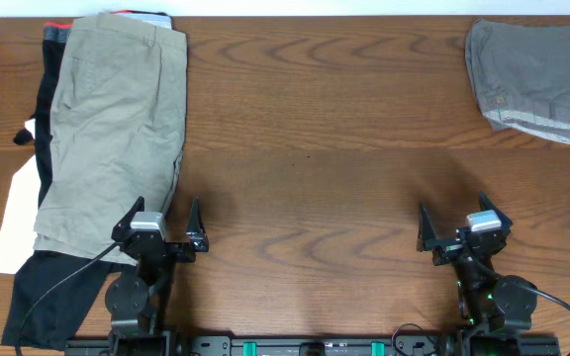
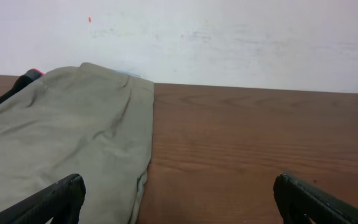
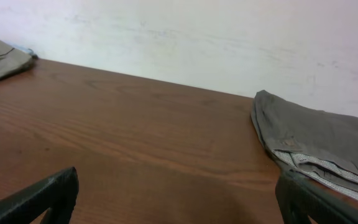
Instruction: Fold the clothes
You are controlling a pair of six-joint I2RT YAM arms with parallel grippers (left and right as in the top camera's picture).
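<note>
The shorts [image 1: 117,129] lie at far left, on top of a black garment [image 1: 47,287]. Your left gripper [image 1: 159,227] hangs at their near edge, jaws spread and empty; pinch only the khaki layer there. Your right gripper [image 1: 458,225] is spread too, well apart from them. What lies beneath the shorts is mostly hidden.

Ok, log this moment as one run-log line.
khaki shorts: ungrasped, atop dark garments, table left | left gripper: open, empty, at shorts' near edge | right gripper: open, empty, over table | grey garment: folded, far right
</note>
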